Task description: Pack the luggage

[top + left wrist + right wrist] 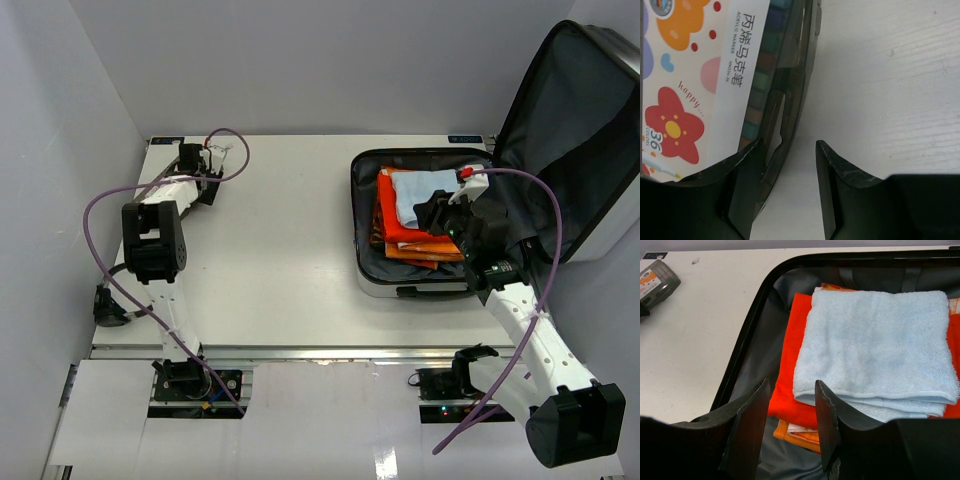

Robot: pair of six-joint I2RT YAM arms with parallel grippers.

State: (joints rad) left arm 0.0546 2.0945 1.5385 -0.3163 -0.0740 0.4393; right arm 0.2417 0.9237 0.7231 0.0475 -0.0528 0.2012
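The luggage (358, 220) lies open at the table's right, its dark grey lid (570, 130) raised against the right wall. Inside lie folded red-orange clothes (400, 238) with a light blue towel (425, 195) on top. My right gripper (440, 212) hovers over them, open and empty; in the right wrist view (791, 382) its fingers straddle the towel's (875, 345) near corner above the red cloth (792, 365). My left gripper (207, 165) is open at the far left back (789, 142), its left finger over the edge of a flower-print marker case (695, 75).
The marker case also shows far off in the right wrist view (657, 280). Walls close the table at the back, left and right. Purple cables loop off both arms. The luggage's black zipper rim (747, 325) borders the bare white table (280, 240).
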